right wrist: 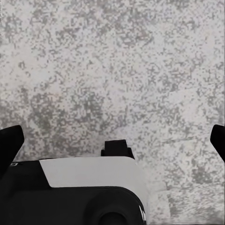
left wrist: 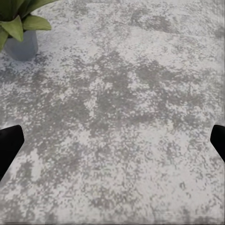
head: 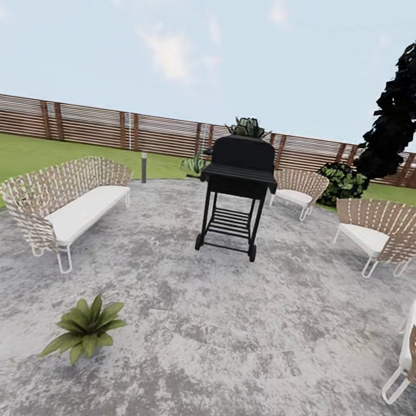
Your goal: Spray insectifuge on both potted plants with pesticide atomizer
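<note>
I am scanning the patio [head: 228, 343] for the pesticide atomizer, nowhere spotted yet, with one potted plant [head: 85, 327] sitting near left, both pincers spread wide and empty, so I'd turn slowly.

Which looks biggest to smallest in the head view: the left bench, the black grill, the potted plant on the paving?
1. Left bench, widest spread in the picture.
2. Black grill, taller than the bench but narrower; it stands farther back, so the gap is unsure.
3. Potted plant, clearly smallest though nearest the camera.
</note>
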Available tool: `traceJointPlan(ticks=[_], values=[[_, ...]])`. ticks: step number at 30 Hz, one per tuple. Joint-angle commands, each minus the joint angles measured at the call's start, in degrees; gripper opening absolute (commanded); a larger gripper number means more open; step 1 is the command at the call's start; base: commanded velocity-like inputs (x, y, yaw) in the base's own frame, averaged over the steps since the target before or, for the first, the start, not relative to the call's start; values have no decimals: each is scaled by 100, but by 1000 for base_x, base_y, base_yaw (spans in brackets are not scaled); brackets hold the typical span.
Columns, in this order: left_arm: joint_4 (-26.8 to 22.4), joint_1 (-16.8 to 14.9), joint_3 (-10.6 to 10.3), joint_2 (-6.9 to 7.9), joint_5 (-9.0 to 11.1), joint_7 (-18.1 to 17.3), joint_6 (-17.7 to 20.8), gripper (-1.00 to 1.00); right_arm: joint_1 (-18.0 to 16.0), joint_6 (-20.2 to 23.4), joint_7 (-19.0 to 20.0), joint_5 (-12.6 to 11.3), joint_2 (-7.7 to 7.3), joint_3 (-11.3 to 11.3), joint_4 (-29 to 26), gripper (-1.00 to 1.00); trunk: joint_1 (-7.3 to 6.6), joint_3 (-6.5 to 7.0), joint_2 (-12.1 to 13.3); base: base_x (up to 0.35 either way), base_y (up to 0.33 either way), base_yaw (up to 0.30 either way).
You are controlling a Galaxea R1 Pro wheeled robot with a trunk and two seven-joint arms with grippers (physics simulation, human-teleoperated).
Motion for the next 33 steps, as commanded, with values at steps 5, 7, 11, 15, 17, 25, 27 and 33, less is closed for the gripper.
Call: traceJointPlan(ticks=[5, 7, 11, 15, 17, 25, 27, 33], values=[[4, -3, 0, 0, -3, -1, -18, 100, -1, -5, -2, -6, -6, -27, -6, 100, -2, -5, -3, -146, 98, -23], [4, -3, 0, 0, -2, -1, -18, 100, -1, -6, 0, -6, -7, -26, -6, 100, -2, -5, -3, -24, 10, -2], [4, -3, 0, 0, -7, -1, -18, 100, -1, -6, -7, -5, -4, -25, -6, 100, -2, -5, -3, -9, 3, -1], [4, -3, 0, 0, -8, -1, -18, 100, -1, -6, -8, -4, -6, -25, -6, 100, -2, -5, -3, -1, 1, 0], [4, -3, 0, 0, -8, -1, -18, 100, -1, -6, -8, -4, -6, -23, -6, 100, -2, -5, -3, 0, 0, 0], [4, -3, 0, 0, -8, -1, -18, 100, -1, -4, -27, -4, -3, -29, -6, 100, -2, -5, -3, 0, 41, -4], [4, -3, 0, 0, -8, -1, -18, 100, -1, -4, -26, -4, 0, -29, -6, 100, -2, -5, -3, 0, 217, -162], [4, -3, 0, 0, -8, -1, -18, 100, -1, -5, -26, -4, -8, -30, -6, 100, -2, -5, -3, 0, 265, -226]])
